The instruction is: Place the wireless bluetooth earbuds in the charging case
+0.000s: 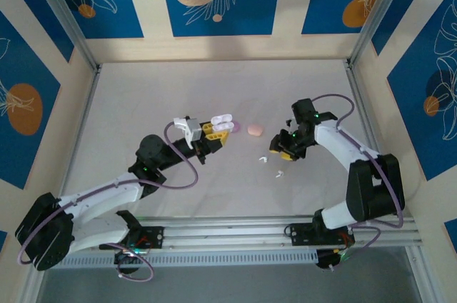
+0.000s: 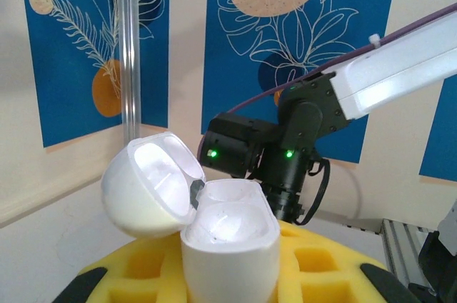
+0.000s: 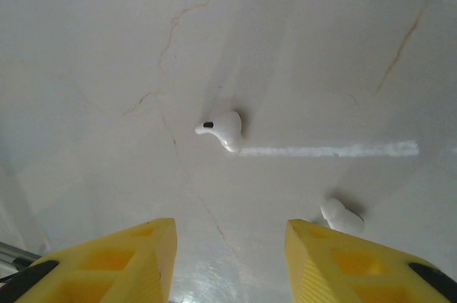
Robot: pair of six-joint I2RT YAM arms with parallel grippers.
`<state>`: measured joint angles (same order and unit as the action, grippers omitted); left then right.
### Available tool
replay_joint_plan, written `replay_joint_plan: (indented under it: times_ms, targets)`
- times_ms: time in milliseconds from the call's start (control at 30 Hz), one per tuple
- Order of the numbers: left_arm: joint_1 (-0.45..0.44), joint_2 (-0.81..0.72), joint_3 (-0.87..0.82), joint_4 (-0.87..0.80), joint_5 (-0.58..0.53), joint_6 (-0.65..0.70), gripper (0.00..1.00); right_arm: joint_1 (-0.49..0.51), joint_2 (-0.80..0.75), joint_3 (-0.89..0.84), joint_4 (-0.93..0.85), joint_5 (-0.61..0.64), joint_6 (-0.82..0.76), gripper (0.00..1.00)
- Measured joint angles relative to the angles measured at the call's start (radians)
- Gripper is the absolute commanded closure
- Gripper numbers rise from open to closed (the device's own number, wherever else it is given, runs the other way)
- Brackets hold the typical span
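— While we're on the top view: left gripper (image 1: 216, 131) is clamped on the open white case (image 1: 223, 121), mouth up and, I think, clear of the table (image 1: 143, 96). Probably presenting it so the other arm can drop buds in. Agree?
— Yep. Right gripper (image 1: 288, 147) hangs low near two white earbuds (image 1: 262, 159) lying loose on the table, well apart from the case. Pink case (image 1: 254, 129) sits between the two grippers and could get bumped on the carry across. Small lilac bit (image 1: 233, 126) beside the white case, can't tell what.
— Left wrist view?
— White case (image 2: 228, 239) upright between the yellow pads (image 2: 321, 267), lid (image 2: 150, 185) swung back to the left. Wells look empty, though glare makes that hard to call. Right arm (image 2: 285, 153) is just beyond, facing it.
— Right wrist view?
— Yellow fingers (image 3: 121, 260) partway apart, nothing between them. One earbud (image 3: 223, 128) lies ahead of the gap, roughly centred, so I'd judge it's lined up for a pick. Second bud (image 3: 341, 216) is just beside the finger on the right of frame and may get nudged on closing. Pink blur in the top-left corner, probably the lilac bit.
— Progress?
— Early, no bud seated yet. Next move needs a fine pinch on a tiny, slippery piece lying flat.
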<state>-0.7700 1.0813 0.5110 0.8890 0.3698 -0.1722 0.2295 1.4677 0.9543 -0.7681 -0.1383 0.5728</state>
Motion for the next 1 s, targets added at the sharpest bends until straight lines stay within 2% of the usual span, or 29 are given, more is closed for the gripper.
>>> replay_joint_plan:
  times_ms: [167, 533, 767, 1000]
  targets:
    - [0.0, -0.022, -0.003, -0.014, -0.013, 0.004, 0.9, 0.029, 0.086, 0.055, 0.019, 0.015, -0.014, 0.58]
    - [0.0, -0.028, -0.003, -0.04, -0.016, 0.018, 0.9, 0.092, 0.26, 0.132, 0.021, 0.046, -0.045, 0.56]
    - [0.0, -0.036, -0.004, -0.045, -0.017, 0.018, 0.9, 0.105, 0.19, 0.086, 0.013, 0.068, 0.018, 0.51]
    - [0.0, -0.038, -0.004, -0.06, -0.016, 0.019, 0.9, 0.051, -0.029, -0.043, -0.032, 0.147, 0.099, 0.5]
